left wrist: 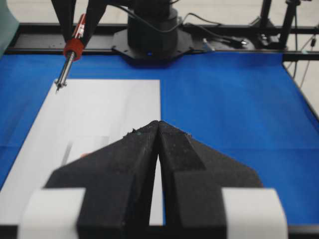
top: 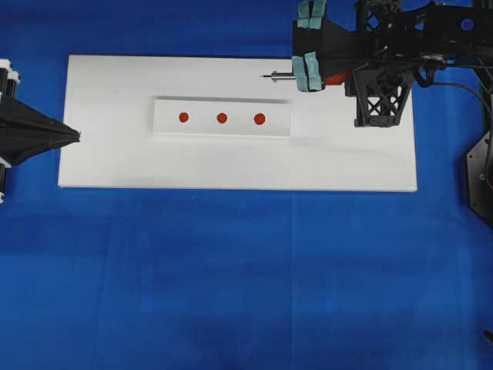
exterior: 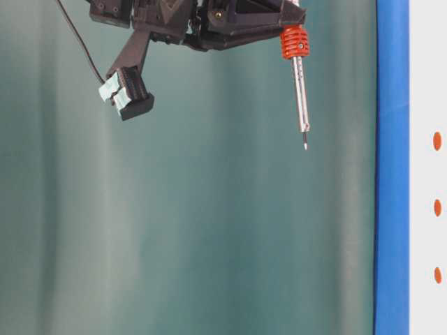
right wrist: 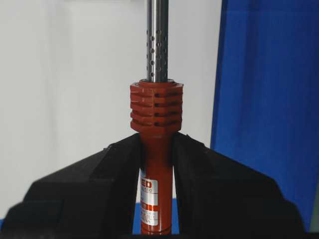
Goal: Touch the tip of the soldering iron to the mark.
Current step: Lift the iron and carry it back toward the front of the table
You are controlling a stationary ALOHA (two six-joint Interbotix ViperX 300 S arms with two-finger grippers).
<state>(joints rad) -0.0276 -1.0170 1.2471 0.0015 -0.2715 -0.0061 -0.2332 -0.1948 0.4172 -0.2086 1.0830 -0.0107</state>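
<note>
We look down on a blue table cover (top: 231, 270) with a large white board (top: 115, 162) lying on it. On the board sits a smaller raised white plate (top: 222, 127), and it bears three red marks (top: 222, 118) in a row; nothing else lies on either.

The right gripper (right wrist: 157, 164) has its black jaws clamped on the red handle of the soldering iron (right wrist: 156, 129), just below the ribbed collar. In the overhead view the iron (top: 279, 75) sticks out leftward from under the arm, over the far part of the board, its tip off the plate and apart from the nearest mark. The table-level view shows the iron (exterior: 299, 91) held in the air.

The left gripper (left wrist: 158, 130) is held still high above the table, pointing toward the left edge of the board, jaws pressed together on nothing.

Most of the iron's handle is hidden by the arm from above. Its tip is cut off in the right wrist view. The printing on the handle label is too small for us to read.
</note>
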